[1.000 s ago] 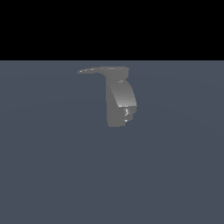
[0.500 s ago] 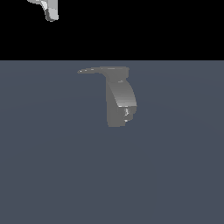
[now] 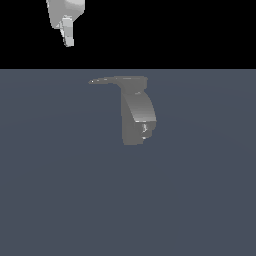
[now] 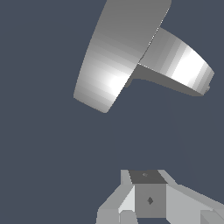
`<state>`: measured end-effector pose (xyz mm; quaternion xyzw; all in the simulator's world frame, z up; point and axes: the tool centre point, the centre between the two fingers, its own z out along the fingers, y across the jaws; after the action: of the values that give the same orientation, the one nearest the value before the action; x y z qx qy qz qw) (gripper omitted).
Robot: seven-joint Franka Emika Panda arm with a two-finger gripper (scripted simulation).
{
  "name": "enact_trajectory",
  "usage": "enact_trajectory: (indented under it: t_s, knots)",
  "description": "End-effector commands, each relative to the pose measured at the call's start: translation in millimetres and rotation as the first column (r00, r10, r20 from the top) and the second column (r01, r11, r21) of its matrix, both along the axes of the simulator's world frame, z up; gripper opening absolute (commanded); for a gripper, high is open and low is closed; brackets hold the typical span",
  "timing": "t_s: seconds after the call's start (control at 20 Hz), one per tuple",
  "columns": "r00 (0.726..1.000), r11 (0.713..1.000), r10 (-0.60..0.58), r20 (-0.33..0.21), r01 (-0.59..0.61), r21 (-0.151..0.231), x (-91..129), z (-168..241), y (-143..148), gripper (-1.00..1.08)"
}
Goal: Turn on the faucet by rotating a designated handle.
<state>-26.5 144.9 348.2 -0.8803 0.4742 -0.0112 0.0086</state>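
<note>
The matte grey faucet (image 3: 137, 117) stands on the dark grey floor in the middle of the exterior view, its thick body curving downward. Its thin flat handle (image 3: 105, 80) sticks out from the flat top toward the exterior view's left. My gripper (image 3: 68, 41) hangs high at the upper left, well above and to the left of the handle's tip, touching nothing. Its fingers look pressed together and empty. In the wrist view the handle (image 4: 113, 57) shows as a broad flat tapering plate, with the curved body (image 4: 183, 65) behind it and my gripper (image 4: 148, 192) apart from both.
A flat dark grey floor (image 3: 60, 190) surrounds the faucet. No other objects show.
My gripper has come into the exterior view from the top left and lowered toward the handle side. The faucet and handle have not moved.
</note>
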Motion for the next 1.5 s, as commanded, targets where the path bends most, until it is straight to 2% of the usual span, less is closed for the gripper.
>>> enact_trajectory:
  t_s: [0.0, 0.4, 0.9, 1.2, 1.45]
  knots:
    - [0.999, 0.999, -0.049, -0.002, 0.050, 0.001, 14.0, -8.7, 0.9, -1.00]
    - [0.977, 0.977, -0.215, -0.010, 0.215, -0.001, 61.5, -38.4, -2.1, -1.00]
    - [0.907, 0.907, -0.421, -0.020, 0.421, -0.005, 121.5, -77.0, -18.6, -1.00]
    - [0.866, 0.866, -0.500, -0.024, 0.500, -0.006, 144.7, -91.9, -29.3, -1.00]
    - [0.845, 0.846, -0.534, -0.027, 0.534, -0.006, 154.9, -98.2, -34.9, -1.00]
